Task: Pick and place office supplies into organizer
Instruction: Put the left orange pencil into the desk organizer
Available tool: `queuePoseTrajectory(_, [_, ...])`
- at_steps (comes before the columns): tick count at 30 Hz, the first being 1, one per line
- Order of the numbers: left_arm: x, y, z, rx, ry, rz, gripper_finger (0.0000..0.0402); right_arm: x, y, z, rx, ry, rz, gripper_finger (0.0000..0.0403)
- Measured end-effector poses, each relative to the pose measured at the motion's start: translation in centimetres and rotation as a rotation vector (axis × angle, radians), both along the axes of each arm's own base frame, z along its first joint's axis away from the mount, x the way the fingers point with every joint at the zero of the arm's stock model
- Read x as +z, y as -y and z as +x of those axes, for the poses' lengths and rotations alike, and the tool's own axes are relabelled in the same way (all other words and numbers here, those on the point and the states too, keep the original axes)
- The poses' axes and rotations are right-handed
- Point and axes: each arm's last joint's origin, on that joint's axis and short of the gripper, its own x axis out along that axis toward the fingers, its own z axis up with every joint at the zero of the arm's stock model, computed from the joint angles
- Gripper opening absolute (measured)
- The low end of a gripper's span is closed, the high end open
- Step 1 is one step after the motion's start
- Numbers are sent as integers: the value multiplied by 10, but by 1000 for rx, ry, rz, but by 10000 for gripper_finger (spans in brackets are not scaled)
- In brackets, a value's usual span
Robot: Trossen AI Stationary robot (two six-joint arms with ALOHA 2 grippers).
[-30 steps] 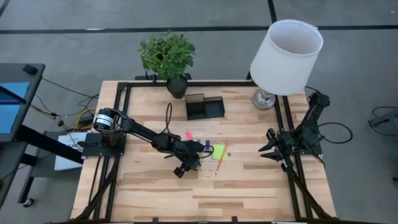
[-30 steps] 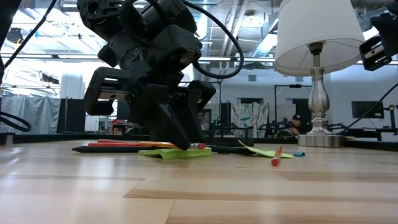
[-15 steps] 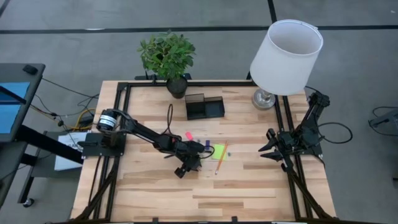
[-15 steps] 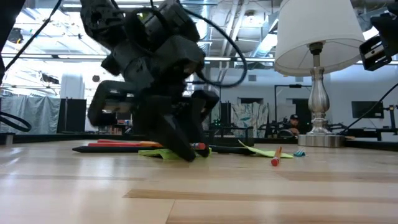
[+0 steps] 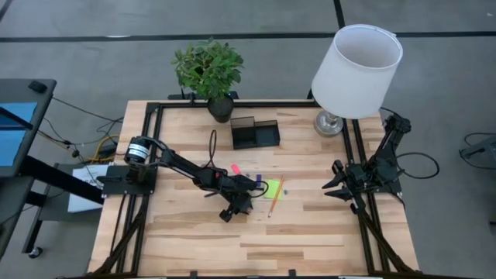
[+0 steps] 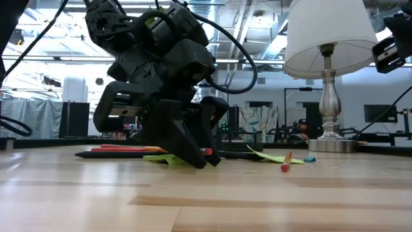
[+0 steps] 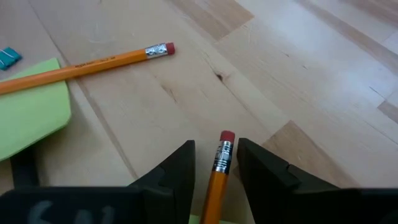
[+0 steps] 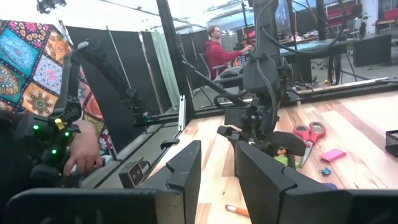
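- Orange wooden pencil point(image 7: 217, 174) with a red eraser tip lies on the light wooden table point(image 5: 310, 232) at mid-table, between the left gripper's point(image 7: 214, 163) two dark fingers, which bracket it; whether they pinch it cannot be told.
- Its long axis runs straight ahead out of the jaws, eraser foremost.
- Smoky-black plastic organizer point(image 5: 254, 133) stands well apart toward the table's far edge.
- Right gripper point(image 5: 338, 186) waits, parted and empty, at the right edge; the left arm is far nearer.
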Motion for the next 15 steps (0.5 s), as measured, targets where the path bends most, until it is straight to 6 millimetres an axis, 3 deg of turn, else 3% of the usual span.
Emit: queuePoseTrajectory(15, [0,0,1,8,5,-8,116,0,0,0,0,0,0,98])
